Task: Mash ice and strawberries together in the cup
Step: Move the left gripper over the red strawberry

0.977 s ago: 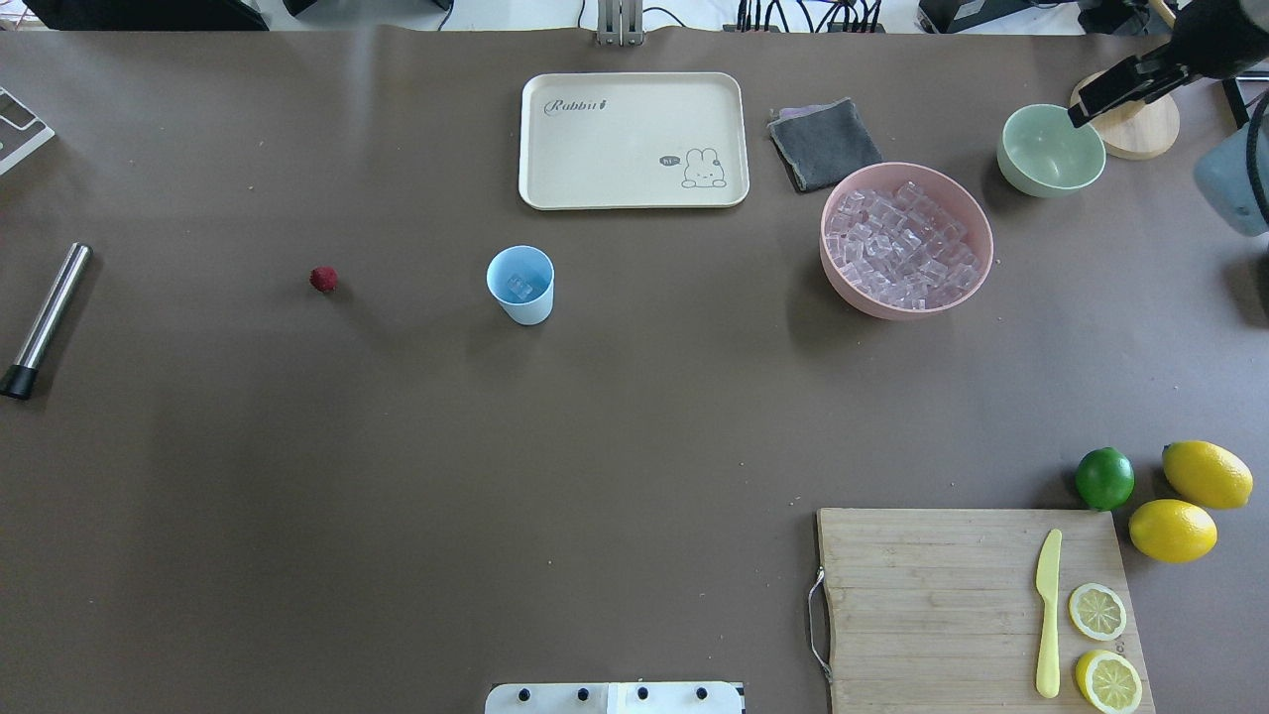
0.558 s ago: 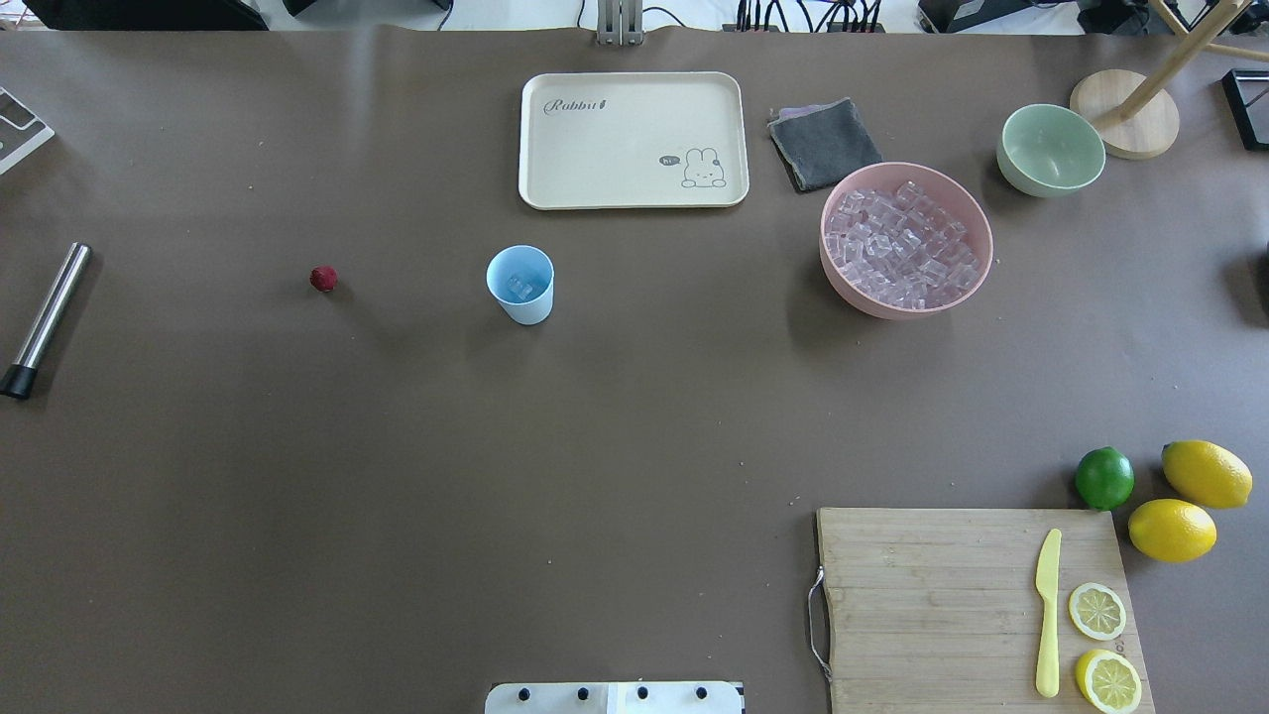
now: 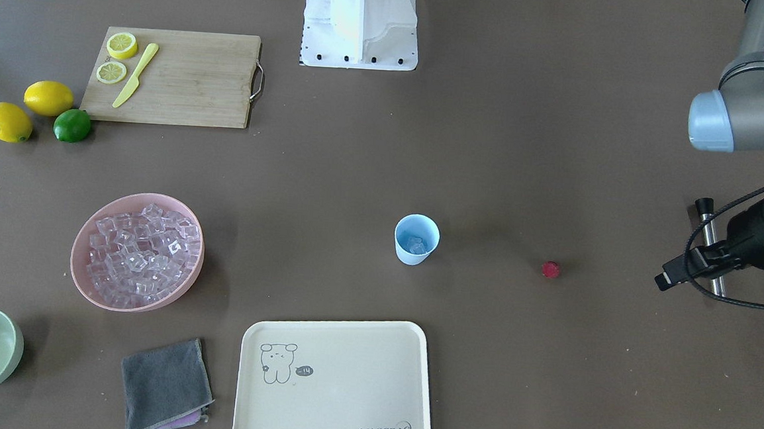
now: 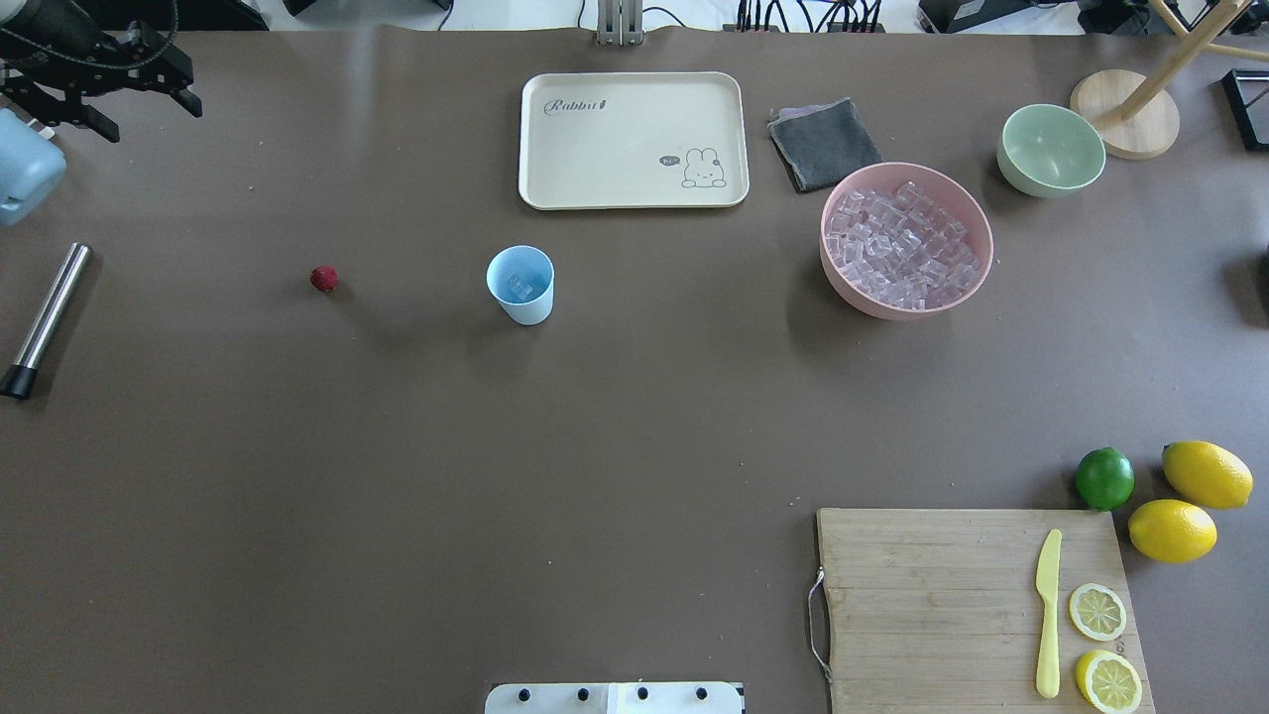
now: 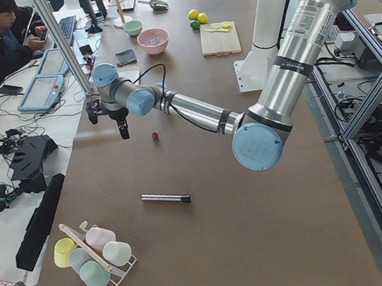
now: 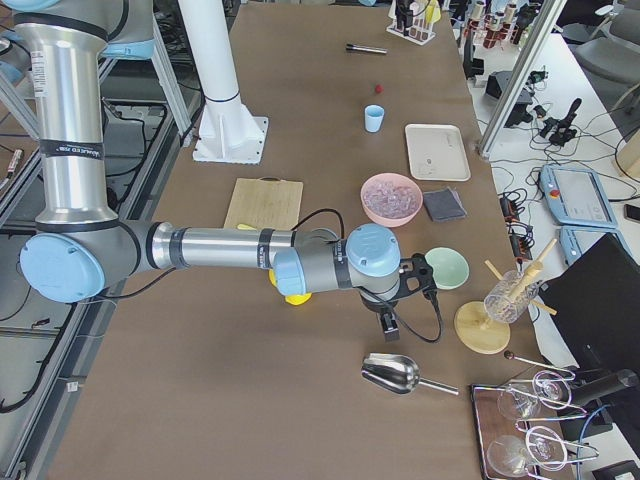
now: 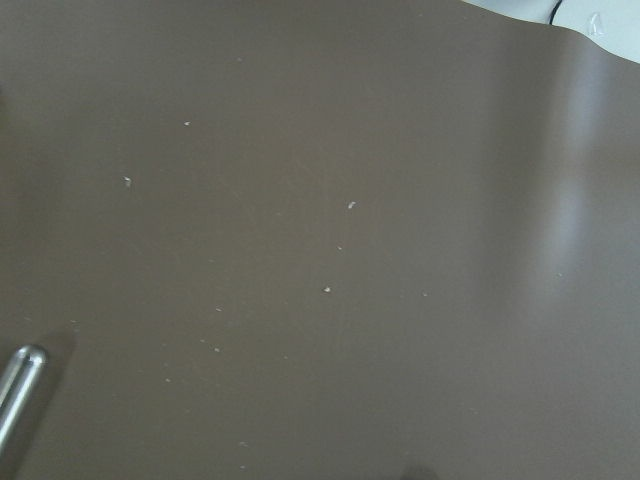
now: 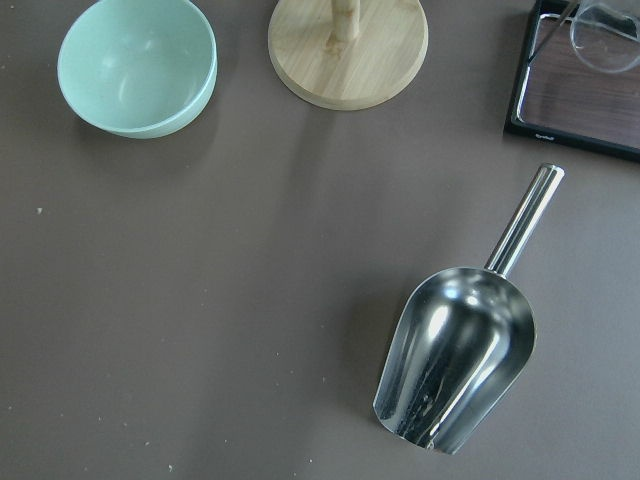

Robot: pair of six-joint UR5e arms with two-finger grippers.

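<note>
The light-blue cup (image 4: 520, 288) stands upright mid-table with a few cubes of ice (image 4: 519, 287) in its bottom. More ice (image 4: 904, 243) fills the pink bowl (image 4: 977, 283) to its right. One red strawberry (image 4: 323, 279) lies on the table left of the cup. My left gripper (image 4: 144, 111) hovers at the far left back corner, open and empty, well away from the strawberry. My right gripper (image 6: 390, 324) shows only in the exterior right view, over bare table near a steel scoop (image 8: 455, 355); it is open and empty.
A steel muddler (image 4: 45, 319) lies at the left edge. A cream tray (image 4: 634, 193) and a grey cloth (image 4: 823, 144) sit at the back. A pale green bowl (image 4: 1051, 149) and a wooden stand (image 4: 1125, 124) are back right. The cutting board (image 4: 932, 595) with knife, lemons and lime is front right.
The right arm has drawn out of the overhead view at the back right. The left gripper has come into view at the back left corner. Cup, strawberry and bowl have not moved.
</note>
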